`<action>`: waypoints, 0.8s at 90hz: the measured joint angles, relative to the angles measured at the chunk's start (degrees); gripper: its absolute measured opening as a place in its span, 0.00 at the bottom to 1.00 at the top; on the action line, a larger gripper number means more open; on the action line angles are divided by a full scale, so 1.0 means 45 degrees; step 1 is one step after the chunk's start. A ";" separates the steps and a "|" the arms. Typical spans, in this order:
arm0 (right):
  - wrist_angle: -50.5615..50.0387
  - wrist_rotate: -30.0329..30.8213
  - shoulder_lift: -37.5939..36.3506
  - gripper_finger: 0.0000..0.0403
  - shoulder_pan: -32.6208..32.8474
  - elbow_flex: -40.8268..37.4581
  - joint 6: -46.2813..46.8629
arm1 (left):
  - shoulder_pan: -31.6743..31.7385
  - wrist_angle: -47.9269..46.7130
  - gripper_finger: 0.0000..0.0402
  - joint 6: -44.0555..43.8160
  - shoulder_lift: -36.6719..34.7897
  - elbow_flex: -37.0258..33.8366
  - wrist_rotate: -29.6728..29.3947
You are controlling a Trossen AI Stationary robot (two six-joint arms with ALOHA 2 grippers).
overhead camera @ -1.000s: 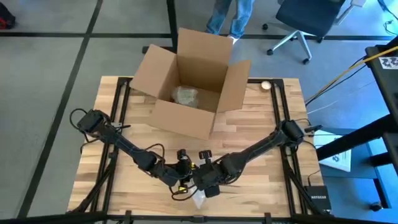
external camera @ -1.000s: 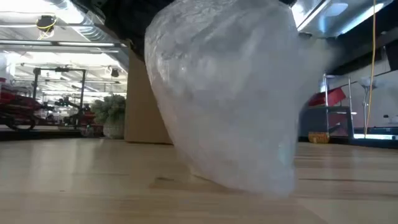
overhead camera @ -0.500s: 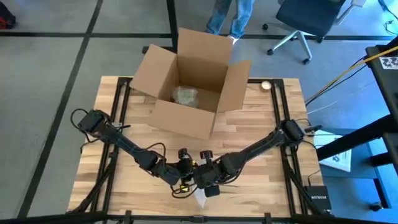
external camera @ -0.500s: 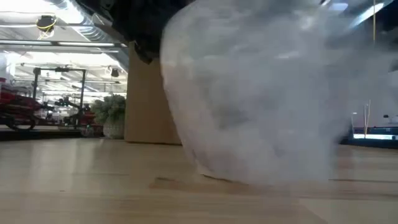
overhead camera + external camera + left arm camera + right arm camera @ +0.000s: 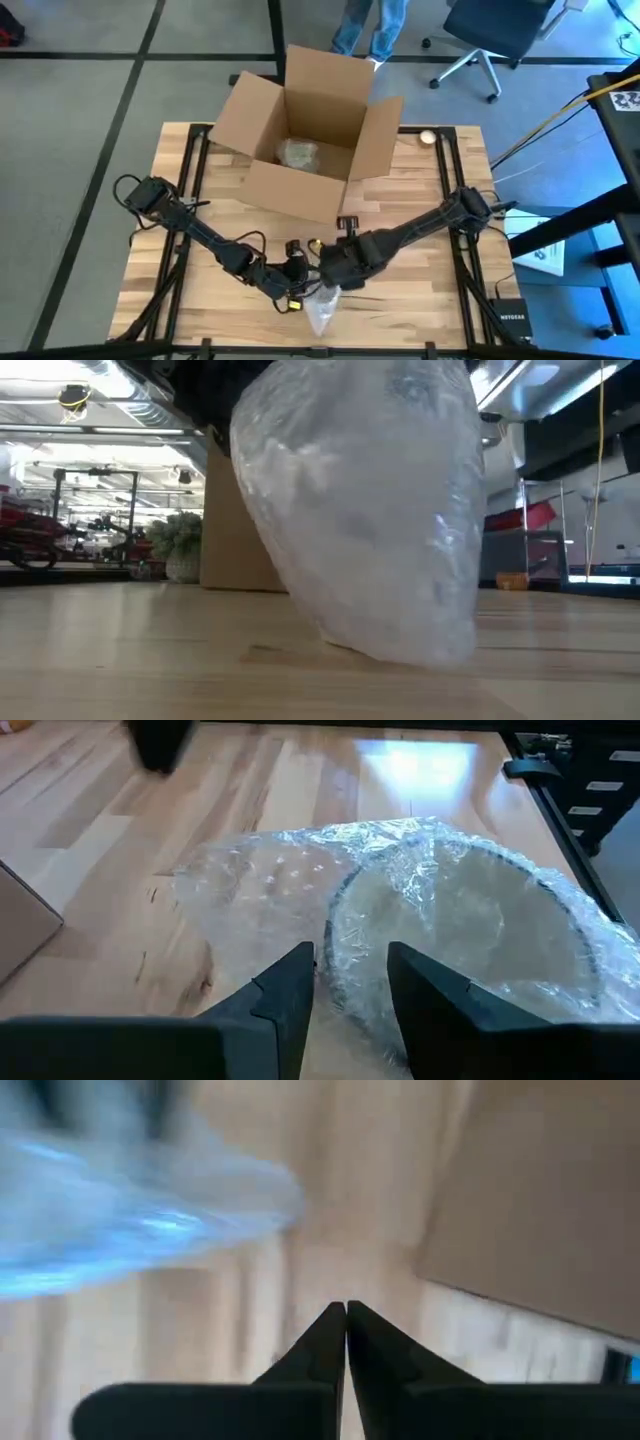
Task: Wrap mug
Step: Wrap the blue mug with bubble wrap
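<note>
The mug, bundled in clear bubble wrap [image 5: 440, 910], lies near the table's front edge [image 5: 322, 312]. In the low view the mug bundle [image 5: 370, 510] stands tilted, with its lower end on the wood. My left gripper [image 5: 352, 982] is shut on it from the left [image 5: 299, 283]. A loose flap of wrap [image 5: 250, 890] lies spread on the table beside the mug's round rim. Just beyond the bundle, my right gripper [image 5: 335, 272] is shut with nothing between its fingers [image 5: 346, 1315]. My left gripper pinches the wrapped mug's rim [image 5: 338, 952] between its two fingers, one finger [image 5: 292, 988] outside the rim and the other finger [image 5: 425, 992] over the covered mouth. The fingers come in low from the table's left. The bundle's lower end rests on the table.
An open cardboard box [image 5: 310, 190] stands at the table's far middle with a wrapped item [image 5: 298, 153] inside. A small round object [image 5: 428, 137] lies at the far right. A person's legs [image 5: 370, 25] and an office chair [image 5: 490, 35] are beyond the table.
My right gripper has drawn back from the bundle toward the far edge and turned, leaving the bundle uncovered in the high view. The bundle rocked sideways and has settled back tilted, its lower end staying on the table.
</note>
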 joint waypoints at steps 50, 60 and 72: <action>0.7355 -0.0839 -0.3553 0.09 0.0584 -0.7382 0.2933 | 0.0000 -0.0056 0.29 0.0015 0.0034 -0.0019 0.0146; 0.8477 -0.0832 -0.4070 0.22 0.1007 -0.8388 0.3483 | 0.0000 -0.0040 0.29 -0.0013 0.0034 -0.0019 0.0146; 0.8943 -0.1206 -0.4266 0.40 0.1264 -0.8687 0.3685 | 0.0005 -0.0010 0.29 -0.0051 0.0034 -0.0019 0.0146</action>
